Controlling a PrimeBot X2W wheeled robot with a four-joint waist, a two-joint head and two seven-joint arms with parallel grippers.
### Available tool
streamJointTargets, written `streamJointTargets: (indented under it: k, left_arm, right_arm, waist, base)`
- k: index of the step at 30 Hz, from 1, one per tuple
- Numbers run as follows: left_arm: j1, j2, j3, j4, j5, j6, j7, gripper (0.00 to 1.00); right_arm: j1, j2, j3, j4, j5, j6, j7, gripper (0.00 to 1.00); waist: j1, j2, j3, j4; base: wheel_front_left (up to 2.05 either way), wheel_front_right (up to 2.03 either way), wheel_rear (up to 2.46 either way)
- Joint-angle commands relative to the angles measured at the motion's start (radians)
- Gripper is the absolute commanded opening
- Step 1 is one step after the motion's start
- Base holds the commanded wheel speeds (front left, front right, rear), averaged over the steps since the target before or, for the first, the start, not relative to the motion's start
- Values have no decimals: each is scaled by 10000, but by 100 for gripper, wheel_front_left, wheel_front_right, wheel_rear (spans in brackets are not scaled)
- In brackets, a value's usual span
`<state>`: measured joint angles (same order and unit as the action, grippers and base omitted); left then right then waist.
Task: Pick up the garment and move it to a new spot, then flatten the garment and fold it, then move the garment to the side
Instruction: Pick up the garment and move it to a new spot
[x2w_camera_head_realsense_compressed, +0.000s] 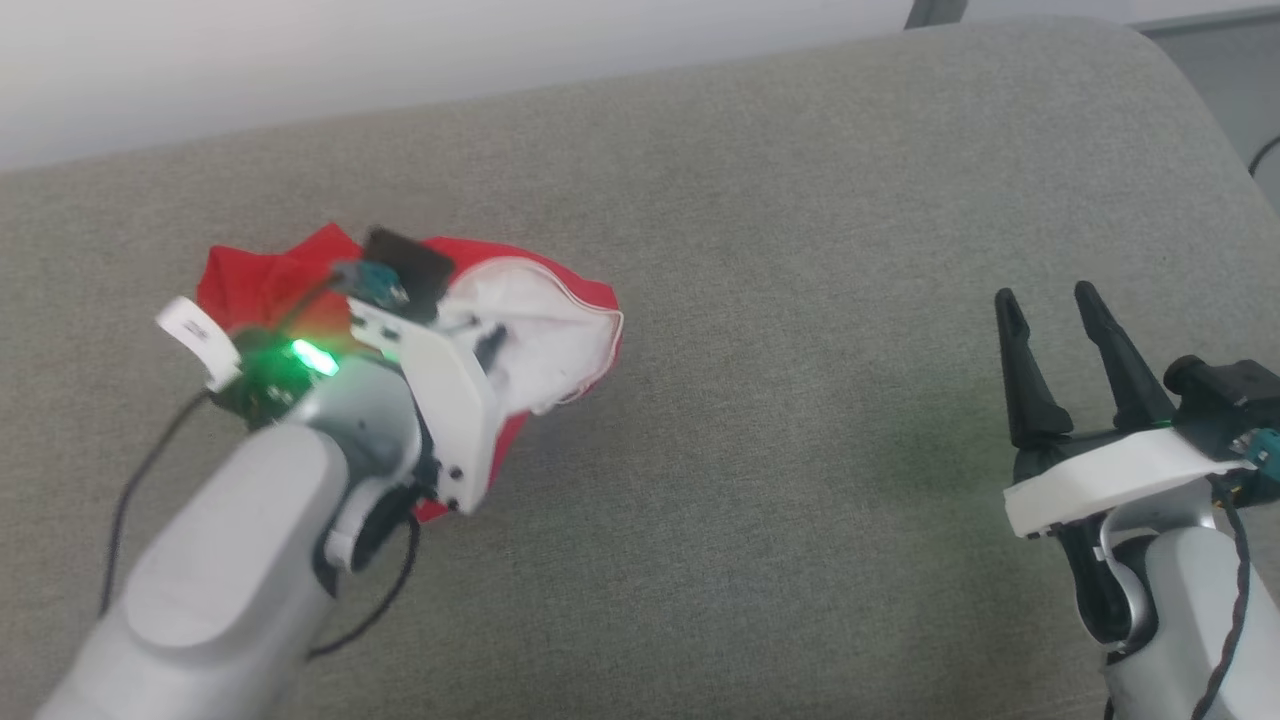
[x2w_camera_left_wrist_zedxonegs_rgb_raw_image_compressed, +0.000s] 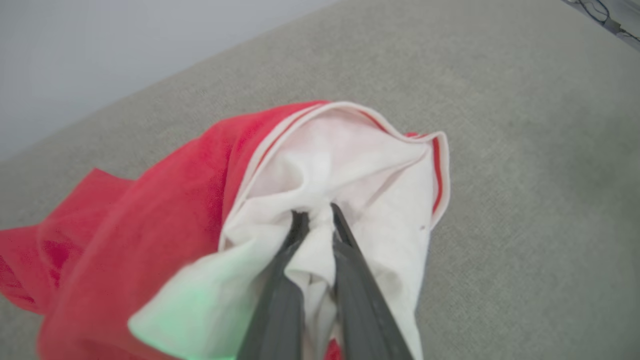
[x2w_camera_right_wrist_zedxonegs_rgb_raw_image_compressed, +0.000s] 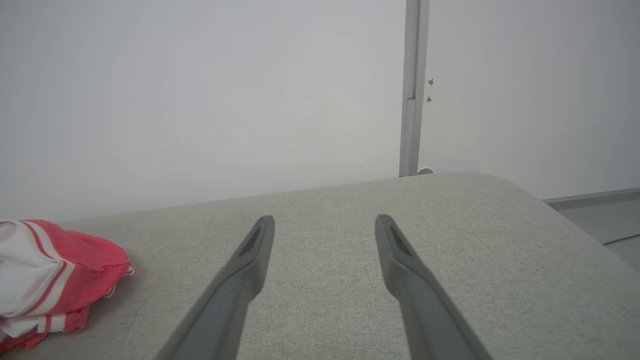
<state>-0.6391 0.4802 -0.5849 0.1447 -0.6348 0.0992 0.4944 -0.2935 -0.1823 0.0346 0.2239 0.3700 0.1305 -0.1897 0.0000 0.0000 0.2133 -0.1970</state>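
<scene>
The garment (x2w_camera_head_realsense_compressed: 560, 320) is a bunched heap of red fabric with its white lining turned up, lying at the left of the grey cushion. My left gripper (x2w_camera_left_wrist_zedxonegs_rgb_raw_image_compressed: 316, 215) is shut on a fold of that white lining (x2w_camera_left_wrist_zedxonegs_rgb_raw_image_compressed: 350, 165), its fingers buried in the cloth; in the head view the wrist covers all but a dark fingertip. A white stripe trims the garment's red edge (x2w_camera_left_wrist_zedxonegs_rgb_raw_image_compressed: 440, 170). My right gripper (x2w_camera_head_realsense_compressed: 1045, 300) is open and empty, hovering over bare cushion far to the right. The garment (x2w_camera_right_wrist_zedxonegs_rgb_raw_image_compressed: 55, 270) also sits at the left edge of the right wrist view, beyond that gripper (x2w_camera_right_wrist_zedxonegs_rgb_raw_image_compressed: 325, 222).
The grey cushion (x2w_camera_head_realsense_compressed: 780, 480) spreads wide between the two arms. Its rounded far right corner (x2w_camera_head_realsense_compressed: 1150, 60) drops to the floor. A pale wall (x2w_camera_right_wrist_zedxonegs_rgb_raw_image_compressed: 200, 100) with a grey vertical post (x2w_camera_right_wrist_zedxonegs_rgb_raw_image_compressed: 412, 85) stands behind it. A black cable (x2w_camera_head_realsense_compressed: 140, 480) hangs off my left forearm.
</scene>
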Motion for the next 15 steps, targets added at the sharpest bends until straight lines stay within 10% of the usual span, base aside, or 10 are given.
streamJointTargets:
  k: [1, 13, 15]
  left_arm:
    - [218, -111, -100, 245, -114, -62, -134, 0]
    - [363, -1111, -838, 3418, -178, -688, -758, 0]
    - [258, -1236, -880, 3765, -207, -776, -845, 20]
  right_arm:
    - [-149, 72, 82, 61, 79, 4, -99, 100]
    - [-500, 92, 583, 680, 169, 4, -344, 100]
    - [-553, 57, 607, 751, 183, 4, -356, 100]
  waist:
    - [0, 0, 85, -72]
    - [0, 0, 203, -144]
    - [0, 0, 153, -102]
  base:
    - [0, 0, 0]
    - [0, 0, 0]
    - [0, 0, 0]
